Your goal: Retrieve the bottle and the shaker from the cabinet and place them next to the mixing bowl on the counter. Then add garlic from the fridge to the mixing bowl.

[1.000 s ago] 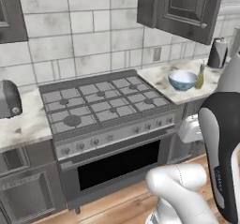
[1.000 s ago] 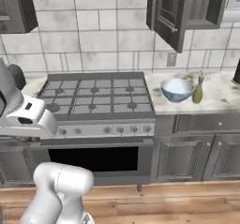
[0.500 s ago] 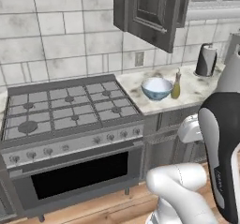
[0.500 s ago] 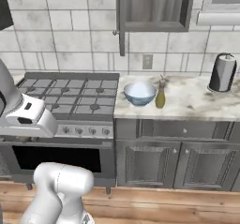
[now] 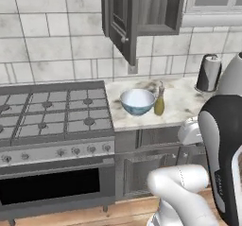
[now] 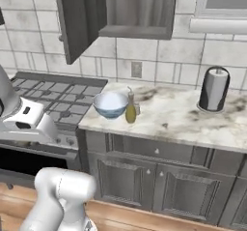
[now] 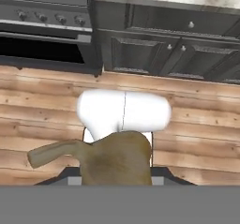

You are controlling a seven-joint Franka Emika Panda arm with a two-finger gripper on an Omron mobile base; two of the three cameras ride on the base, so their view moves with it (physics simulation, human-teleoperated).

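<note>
Where the gas stove (image 5: 52, 111) at the left ends, the marble counter (image 5: 182, 107) begins, and the pale blue mixing bowl (image 5: 137, 100) stands on it just past the stove's edge. Just to the bowl's right the olive-yellow bottle (image 5: 159, 104) stands upright, very near the bowl; I cannot tell whether they touch. From the right base view a small pale object (image 6: 137, 108) shows close behind the bottle, too small to name. Above this stretch the wall cabinet (image 6: 140, 7) hangs with its dark door (image 6: 75, 20) swung open. Farther right, well apart from the bowl, a paper towel roll (image 6: 214, 89) stands upright by the tiled wall.

In the hand view the gripper (image 7: 117, 176) looks down on the wooden floor (image 7: 201, 138), with the oven (image 7: 44, 47) at upper left and 2 lower cabinet doors (image 7: 140, 54) to its right. Its jaws are pressed together on a brown garlic bulb (image 7: 117, 157), which covers the finger tips; the bulb's stem points left
</note>
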